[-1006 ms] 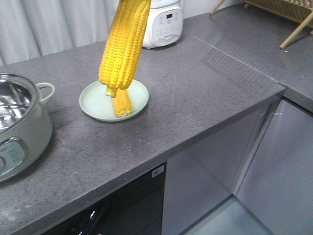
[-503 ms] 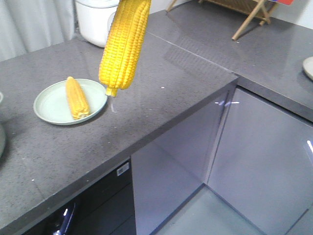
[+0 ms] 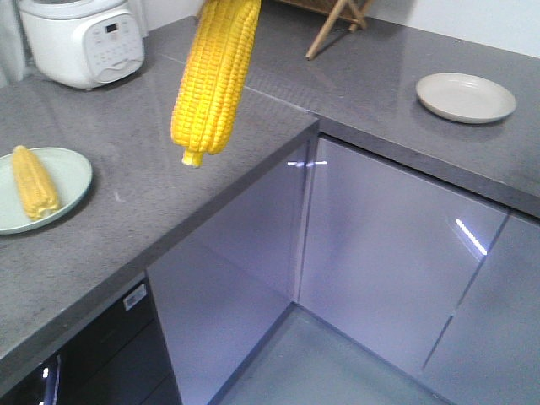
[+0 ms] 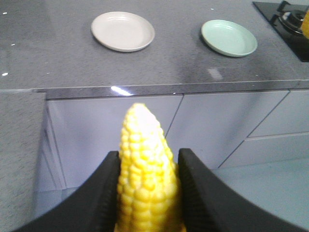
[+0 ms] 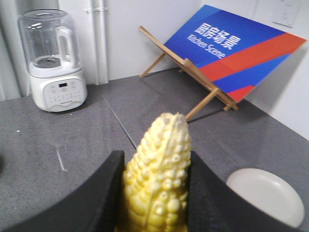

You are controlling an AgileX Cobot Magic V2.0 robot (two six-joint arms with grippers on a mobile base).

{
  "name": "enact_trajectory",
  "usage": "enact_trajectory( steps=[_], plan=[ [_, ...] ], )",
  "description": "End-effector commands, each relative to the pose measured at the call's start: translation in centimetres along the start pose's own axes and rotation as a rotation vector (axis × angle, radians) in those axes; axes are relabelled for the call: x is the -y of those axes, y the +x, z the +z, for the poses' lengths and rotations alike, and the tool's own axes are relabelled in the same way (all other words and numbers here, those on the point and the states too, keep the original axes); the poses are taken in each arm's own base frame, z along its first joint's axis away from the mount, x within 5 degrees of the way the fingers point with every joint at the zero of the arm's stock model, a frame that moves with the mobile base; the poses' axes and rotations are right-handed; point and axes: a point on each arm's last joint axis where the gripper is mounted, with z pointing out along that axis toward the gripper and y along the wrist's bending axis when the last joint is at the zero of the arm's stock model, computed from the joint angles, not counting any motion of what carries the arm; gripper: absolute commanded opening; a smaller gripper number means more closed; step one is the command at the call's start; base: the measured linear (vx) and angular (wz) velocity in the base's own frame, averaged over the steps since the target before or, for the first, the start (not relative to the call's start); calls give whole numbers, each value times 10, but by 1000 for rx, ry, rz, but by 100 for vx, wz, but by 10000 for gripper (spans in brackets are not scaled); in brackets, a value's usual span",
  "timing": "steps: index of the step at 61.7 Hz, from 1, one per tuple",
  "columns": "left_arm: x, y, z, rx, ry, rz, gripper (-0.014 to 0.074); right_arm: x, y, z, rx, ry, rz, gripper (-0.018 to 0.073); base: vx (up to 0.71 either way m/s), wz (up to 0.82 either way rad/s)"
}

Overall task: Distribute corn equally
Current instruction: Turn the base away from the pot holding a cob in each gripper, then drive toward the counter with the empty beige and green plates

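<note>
Front-facing view takes in the biggest thing, the countertop (image 3: 126, 118), an L of dark grey speckled stone with a square edge. Under it are glossy flat cabinet doors (image 3: 380, 245) that mirror the lights. My right wrist view shows a blue and red sign (image 5: 231, 48) reading "Kitchen Scene", leaning on a wooden easel (image 5: 200, 105) by the wall. A white blender (image 5: 53, 63) with a clear jug stands at the counter's back.

Round shallow plates come next. A beige plate (image 3: 466, 97) sits on the far wing of the counter. A pale green plate (image 3: 72, 173) at the left edge carries one resting cob (image 3: 34, 181), bright yellow. A hanging cob (image 3: 215, 76) points tip-down close to the lens, its kernels in neat rows, and its top runs out of frame.

My left gripper (image 4: 148, 154) has its ribbed black jaws pinching a bright cob (image 4: 145, 193) by the sides, tapered tip pointing out. My right gripper (image 5: 157, 157) clamps a paler cob (image 5: 159, 193) with lumpier kernels.
</note>
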Motion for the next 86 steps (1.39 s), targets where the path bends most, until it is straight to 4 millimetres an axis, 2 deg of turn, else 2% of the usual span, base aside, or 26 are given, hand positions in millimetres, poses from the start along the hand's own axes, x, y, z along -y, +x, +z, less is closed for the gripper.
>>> enact_trajectory(
  steps=[1,86],
  plan=[
    [17,-10,-28,94,26,19,-6,-12,-9,-13,45,-13,-21,-6,-3,-33],
    [17,-10,-28,94,26,19,-6,-12,-9,-13,45,-13,-21,-6,-4,-33]
  ],
)
